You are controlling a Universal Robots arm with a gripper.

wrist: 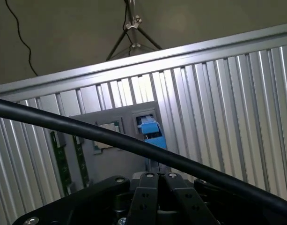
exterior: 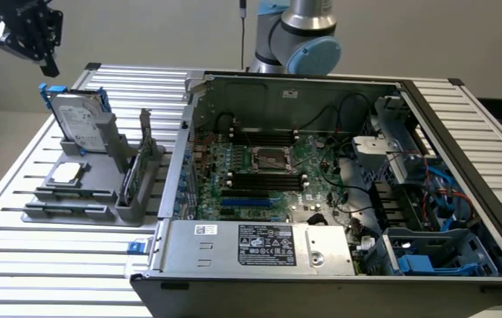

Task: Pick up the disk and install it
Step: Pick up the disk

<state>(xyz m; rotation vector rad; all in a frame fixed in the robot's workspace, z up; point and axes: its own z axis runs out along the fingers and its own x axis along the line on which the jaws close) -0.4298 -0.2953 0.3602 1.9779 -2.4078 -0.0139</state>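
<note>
The disk [exterior: 81, 123] stands on edge in a grey holder [exterior: 87, 199] on the slatted table, at the exterior view's left. It is silver-grey with a white label and a blue carrier. My black gripper [exterior: 50, 66] hangs in the air above the disk and slightly to the exterior view's left, well apart from it. In the wrist view the disk [wrist: 150, 130] shows edge-on, its blue carrier end facing the camera. There the gripper [wrist: 158, 177] has its fingers pressed together, with nothing between them.
The holder also carries a small square chip [exterior: 65, 173] and a thin green circuit card [exterior: 132, 173]. An open computer case [exterior: 322, 165] fills the table's middle and right, with blue drive bays [exterior: 419, 262] at its near right corner. A black cable [wrist: 87, 131] crosses the wrist view.
</note>
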